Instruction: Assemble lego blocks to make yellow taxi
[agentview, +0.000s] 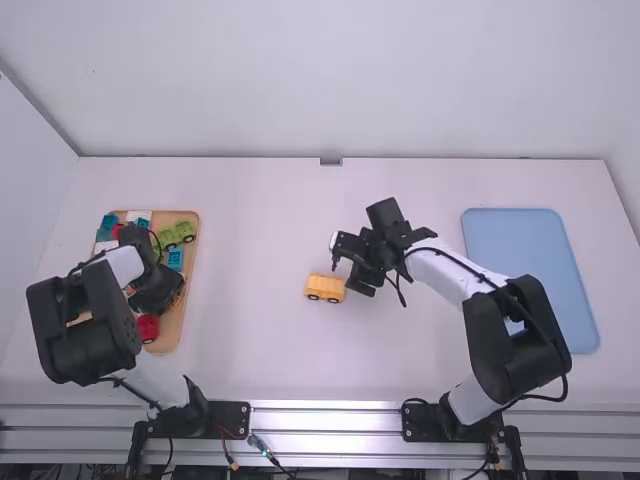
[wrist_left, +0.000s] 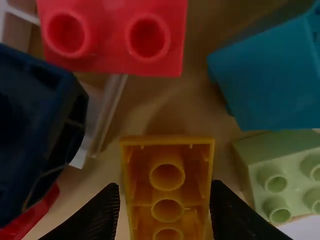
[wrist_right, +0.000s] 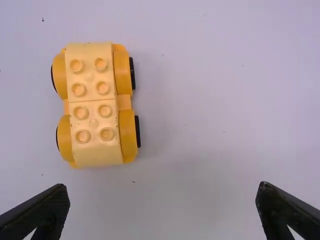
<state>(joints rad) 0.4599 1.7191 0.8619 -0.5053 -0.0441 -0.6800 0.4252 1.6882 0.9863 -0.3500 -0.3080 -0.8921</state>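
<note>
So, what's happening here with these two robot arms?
The robot seems to be turning a yellow wheeled car body on the table into a toy taxi. The right end effector is open near it, holding nothing. The left end effector is at an orange block, hollow side up, over the wooden tray.

Table (agentview: 250, 220), white, with one light-blue tray (agentview: 530, 260), rounded corners, lying flat on its right side, and one tan tray (agentview: 173, 322) on its left. In the tan tray: one red block (wrist_left: 110, 50), two round hollows showing; one teal block (wrist_left: 275, 75), tilted; one pale-green block (wrist_left: 280, 170), round-studded, just beside the teal; one dark-blue block (wrist_left: 30, 130), well apart from both. White walls (agentview: 330, 80) behind.
</note>
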